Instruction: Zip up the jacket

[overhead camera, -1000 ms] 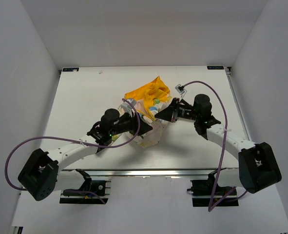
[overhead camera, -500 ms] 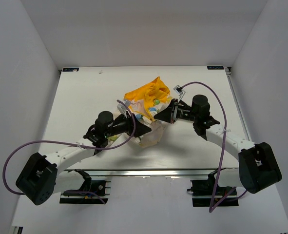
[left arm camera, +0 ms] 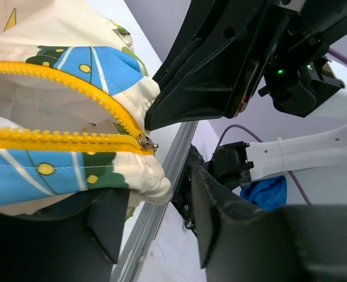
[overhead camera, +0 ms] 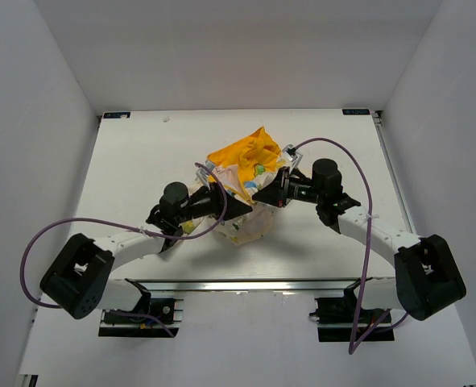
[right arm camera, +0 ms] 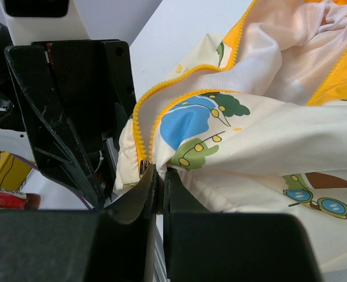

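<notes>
Fingers of the right gripper (right arm camera: 159, 176) are pressing together on the jacket (right arm camera: 267, 141), pinching its bottom hem right at the small metal zipper slider (right arm camera: 144, 168), where the two yellow tooth rows are meeting. Above the slider the zipper is gaping open. The left gripper (left arm camera: 157, 194) is hovering with its fingers spread, and the rounded hem corner is sitting in the gap between them; whether either finger is touching cloth I cannot tell.

From above, the jacket is lying crumpled at the middle of the table (overhead camera: 141, 153). Its long axis is running from 12 o'clock to 6 o'clock. The yellow hood (overhead camera: 242, 153) is pointing to 12, away from the arm bases, and the hem is facing 6. The left gripper is pointing in at the hem from 9 o'clock, the right gripper from 2 o'clock.
</notes>
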Robot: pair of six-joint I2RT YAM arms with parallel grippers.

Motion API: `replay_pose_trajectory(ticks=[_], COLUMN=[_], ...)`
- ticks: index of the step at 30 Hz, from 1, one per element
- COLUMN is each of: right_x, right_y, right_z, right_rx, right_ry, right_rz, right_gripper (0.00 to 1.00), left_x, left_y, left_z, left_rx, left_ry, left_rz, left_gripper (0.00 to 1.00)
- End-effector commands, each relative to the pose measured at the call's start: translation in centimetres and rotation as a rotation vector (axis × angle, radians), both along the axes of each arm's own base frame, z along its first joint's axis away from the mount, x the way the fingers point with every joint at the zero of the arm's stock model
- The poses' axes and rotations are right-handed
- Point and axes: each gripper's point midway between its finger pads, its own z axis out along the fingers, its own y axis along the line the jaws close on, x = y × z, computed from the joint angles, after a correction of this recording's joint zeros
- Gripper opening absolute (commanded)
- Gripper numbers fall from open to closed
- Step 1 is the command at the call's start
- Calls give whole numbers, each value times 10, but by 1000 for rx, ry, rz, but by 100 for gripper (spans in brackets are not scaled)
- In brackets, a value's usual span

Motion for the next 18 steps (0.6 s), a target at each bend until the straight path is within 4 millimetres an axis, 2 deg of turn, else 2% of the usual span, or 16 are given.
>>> replay_pose_trajectory(ticks=[1,4,11,18], right_x=[5,6,4,-1], right_y=[2,0,1,3], right_z=[21,18,20,25], right_rx=[16,5,1,8], right_ry=[-84,-85,-98,-114], right_rz=[-10,-24,-14,0], right_gripper=[0,0,0,0], left_x=[-5,-5,2,9], left_y=[-3,-1,2,-2], left_z=[26,27,22,7], left_rx=[-84,-86,-55,5], left_ry=[-51,-59,-41,2], left_rz=[-38,-32,18,13], left_gripper=[54,46,39,22])
